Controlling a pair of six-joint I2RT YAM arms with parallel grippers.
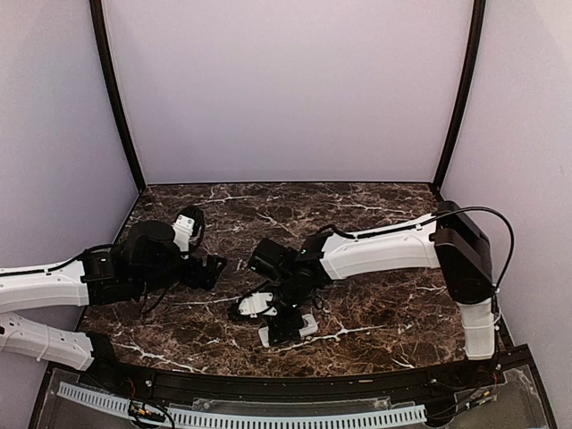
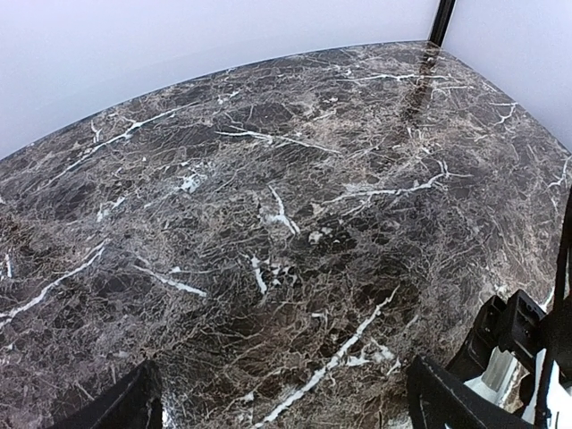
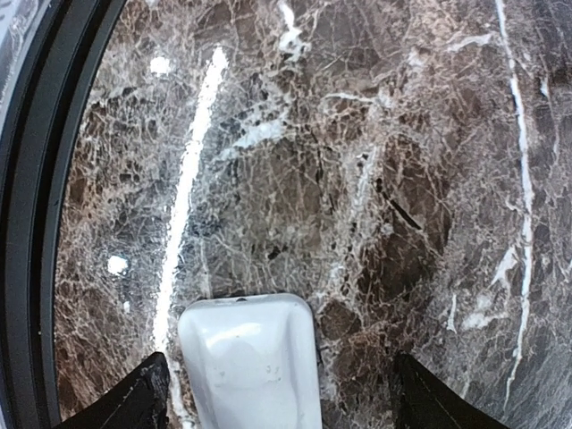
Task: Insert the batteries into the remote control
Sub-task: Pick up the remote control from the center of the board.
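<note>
Soft, even light from above; pale walls [image 1: 286, 89] uniformly bright, top view slightly soft. Sheen on glossy table [image 2: 420, 80] toward upper right of left wrist view. White glare on remote [image 3: 246, 357], lower centre of right wrist view. Wrist-view edges bowed by wide-angle distortion.

A dark marble table [image 2: 268, 179], veined in white, is seen filling the frame. Over its near edge the left gripper [image 2: 284, 404] is held with black fingers [image 2: 125, 404] spread wide, nothing between them. Past its far edge a pale wall [image 2: 179, 45] and black post [image 2: 440, 20] are seen; at its right edge, black-and-white robot parts [image 2: 514, 344].
</note>
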